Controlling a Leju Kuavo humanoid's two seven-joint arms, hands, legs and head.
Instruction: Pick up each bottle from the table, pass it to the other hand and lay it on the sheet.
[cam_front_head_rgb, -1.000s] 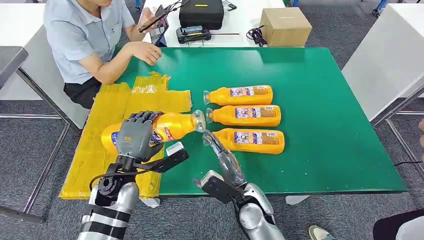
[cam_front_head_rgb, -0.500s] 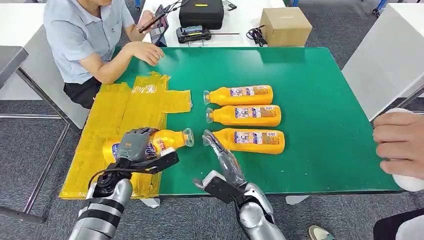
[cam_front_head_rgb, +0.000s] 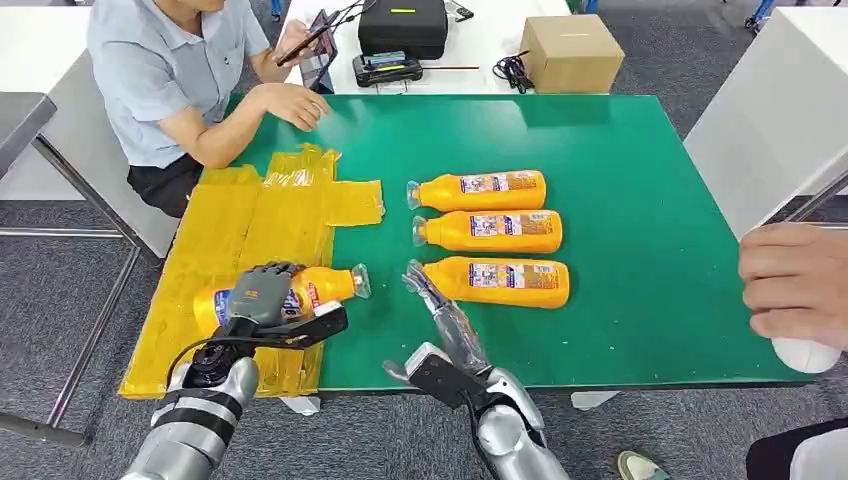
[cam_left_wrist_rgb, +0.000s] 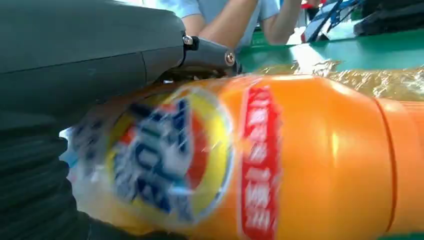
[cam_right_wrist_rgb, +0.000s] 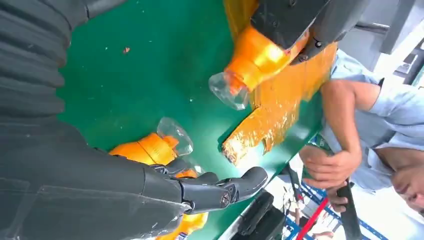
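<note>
Our left hand (cam_front_head_rgb: 262, 296) holds one orange bottle (cam_front_head_rgb: 318, 287) around its labelled body, fingers wrapped over the top of it. The bottle lies on its side, low over the yellow sheet (cam_front_head_rgb: 225, 245) at the near left part of the green table (cam_front_head_rgb: 640, 200). We cannot tell from the head view if it already touches the sheet or hangs just above it. Its long axis runs across us, from left to right, with the clear cap (cam_front_head_rgb: 359, 281) pointing to the right, toward the green surface, and the base pointing out over the sheet. In the left wrist view the label and the orange shoulder of the bottle (cam_left_wrist_rgb: 260, 160) are very close to the camera, and the crinkled sheet is seen behind.

Our right hand (cam_front_head_rgb: 440, 305) holds nothing. Its fingers are stretched out and apart, pointing toward the cap of the nearest of three bottles (cam_front_head_rgb: 500, 281) that lie in a row on the green table, also on their sides with caps to the left. So the right hand is the nearer one for the next pick, and the left one only has to let go.

Compared with half a second ago, the held bottle is lower and further toward us and to the left, and its cap is more over the edge of the sheet. The right hand is nearly in the same place. A person's hand (cam_front_head_rgb: 795, 285) at the right edge has shifted a little.
</note>
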